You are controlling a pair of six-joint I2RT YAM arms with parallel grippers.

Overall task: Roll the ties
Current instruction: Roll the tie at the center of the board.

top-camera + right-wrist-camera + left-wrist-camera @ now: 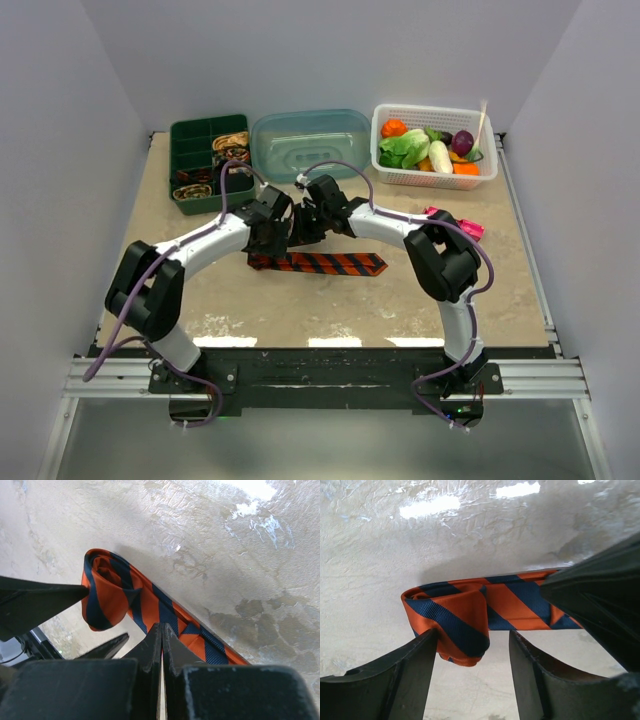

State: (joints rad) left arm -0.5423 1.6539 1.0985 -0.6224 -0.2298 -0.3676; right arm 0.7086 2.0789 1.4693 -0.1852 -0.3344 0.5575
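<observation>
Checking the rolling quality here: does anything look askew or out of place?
The tie is barely rolled: its coiled end is loose and lopsided, gaping at the core, under the open left claw. The rest lies flat on the table. A pink gadget lies loose by the right arm.

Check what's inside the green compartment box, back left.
The green box holds rolled ties: tan at back right, a darker one in front of it, another front left. The back-left compartments look empty. The left arm's cable crosses the right side, hiding part there.
</observation>
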